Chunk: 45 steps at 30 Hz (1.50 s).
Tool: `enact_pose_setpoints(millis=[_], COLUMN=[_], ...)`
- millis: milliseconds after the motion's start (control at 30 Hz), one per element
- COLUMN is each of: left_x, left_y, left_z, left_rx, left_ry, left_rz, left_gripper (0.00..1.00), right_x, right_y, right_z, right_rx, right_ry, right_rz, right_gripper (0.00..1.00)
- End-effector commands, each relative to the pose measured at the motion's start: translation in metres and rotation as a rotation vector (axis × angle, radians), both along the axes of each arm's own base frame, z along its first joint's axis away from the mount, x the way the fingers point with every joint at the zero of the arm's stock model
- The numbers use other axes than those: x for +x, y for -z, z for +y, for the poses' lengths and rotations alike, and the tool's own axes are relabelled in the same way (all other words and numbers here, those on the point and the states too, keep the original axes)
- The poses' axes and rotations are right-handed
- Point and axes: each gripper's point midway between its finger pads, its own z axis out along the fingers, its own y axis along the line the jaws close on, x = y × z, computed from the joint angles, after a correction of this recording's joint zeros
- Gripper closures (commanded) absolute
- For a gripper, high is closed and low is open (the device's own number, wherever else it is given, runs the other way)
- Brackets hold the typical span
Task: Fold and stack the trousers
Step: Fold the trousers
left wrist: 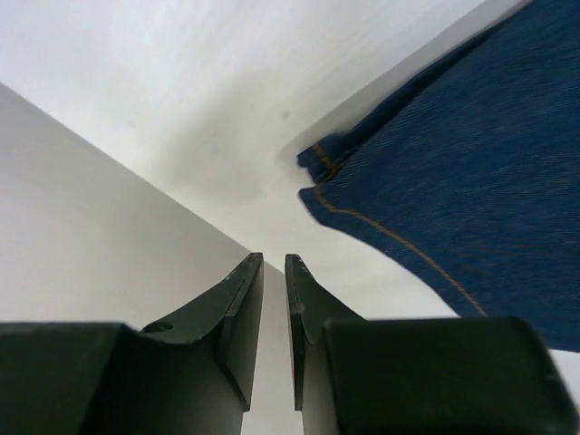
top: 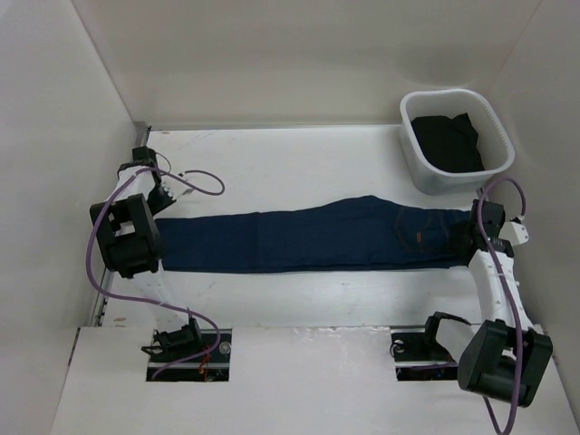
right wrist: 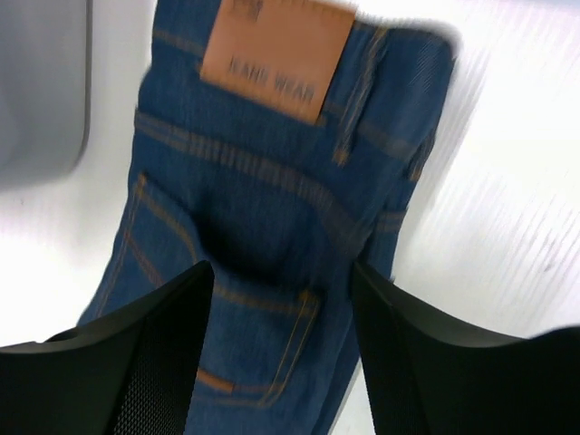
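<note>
- Top view: the trousers [top: 308,237] lie flat in one long band across the table [top: 299,168], from 9 o'clock to 3 o'clock. The leg ends are at the left and the waist at the right.
- Top view: a white basket [top: 444,181] stands at 2 o'clock, just beyond the waist end and apart from it. It holds a dark cloth [top: 449,140].
- Top view: the left gripper [top: 163,201] hangs at 9 o'clock, just beyond the leg ends. The right gripper [top: 473,227] sits over the waist at 3 o'clock.
- Left wrist view: the left gripper [left wrist: 274,267] is slightly open and grasps nothing. Its black fingers [left wrist: 240,308] stand with only a thin slit between them, over bare table [left wrist: 227,109].
- Left wrist view: the trousers [left wrist: 471,181] fill the 2 o'clock corner, clear of the fingers. Their hem [left wrist: 322,172] carries tan stitching and points toward the centre.
- Right wrist view: the right gripper [right wrist: 281,272] is released, with its fingers [right wrist: 154,344] spread wide. The trousers [right wrist: 263,181] lie below it, running from 12 to 6 o'clock.
- Right wrist view: a tan leather patch [right wrist: 276,54] sits on the waistband at 12 o'clock, its lettering blurred. A back pocket [right wrist: 227,263] shows in the gap between the fingers. I cannot tell whether the fingertips touch the denim.
</note>
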Motion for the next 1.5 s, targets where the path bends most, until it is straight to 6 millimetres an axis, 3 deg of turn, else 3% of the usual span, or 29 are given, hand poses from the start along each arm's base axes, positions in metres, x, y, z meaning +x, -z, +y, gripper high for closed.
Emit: enact_pose_setpoints(millis=[0, 67, 167, 300, 433, 533, 600, 800, 933, 1067, 1167, 1467], left_x=[0.009, 0.011, 0.016, 0.021, 0.029, 0.032, 0.033, 0.023, 0.006, -0.004, -0.007, -0.009], left_y=[-0.007, -0.01, -0.021, -0.051, -0.084, -0.092, -0.092, -0.063, -0.029, -0.012, -0.007, -0.002], left_z=[0.026, 0.029, 0.029, 0.029, 0.017, 0.0, -0.023, -0.106, -0.138, -0.143, -0.143, -0.141], left_rx=[0.041, 0.045, 0.05, 0.069, 0.068, 0.061, 0.029, -0.101, -0.114, -0.108, -0.113, -0.116], left_ry=[-0.049, -0.056, -0.054, -0.048, -0.008, 0.036, 0.084, 0.257, 0.325, 0.316, 0.301, 0.268], left_rz=[-0.041, -0.053, -0.091, -0.168, -0.238, -0.24, -0.237, -0.148, -0.04, 0.007, 0.017, 0.017], left_gripper=[0.85, 0.84, 0.8, 0.78, 0.74, 0.71, 0.69, 0.66, 0.67, 0.67, 0.67, 0.67], right_x=[-0.004, -0.006, -0.013, -0.024, -0.043, -0.053, -0.054, -0.057, -0.051, -0.037, -0.043, -0.046], right_y=[0.006, 0.014, 0.027, 0.04, 0.041, 0.038, 0.037, 0.043, 0.036, 0.012, -0.006, 0.005], right_z=[0.029, 0.045, 0.052, 0.048, 0.034, 0.022, 0.014, -0.01, -0.022, -0.027, -0.018, -0.013], right_rx=[0.089, 0.131, 0.143, 0.158, 0.169, 0.153, 0.139, 0.109, 0.104, 0.051, 0.021, 0.055], right_ry=[-0.013, 0.007, 0.064, 0.119, 0.224, 0.284, 0.308, 0.354, 0.377, 0.284, 0.248, 0.242], right_rz=[-0.008, -0.002, 0.035, 0.078, 0.081, 0.075, 0.08, 0.136, 0.078, 0.011, -0.005, 0.042], right_gripper=[0.34, 0.4, 0.7, 0.76, 0.67, 0.62, 0.59, 0.57, 0.51, 0.46, 0.45, 0.2])
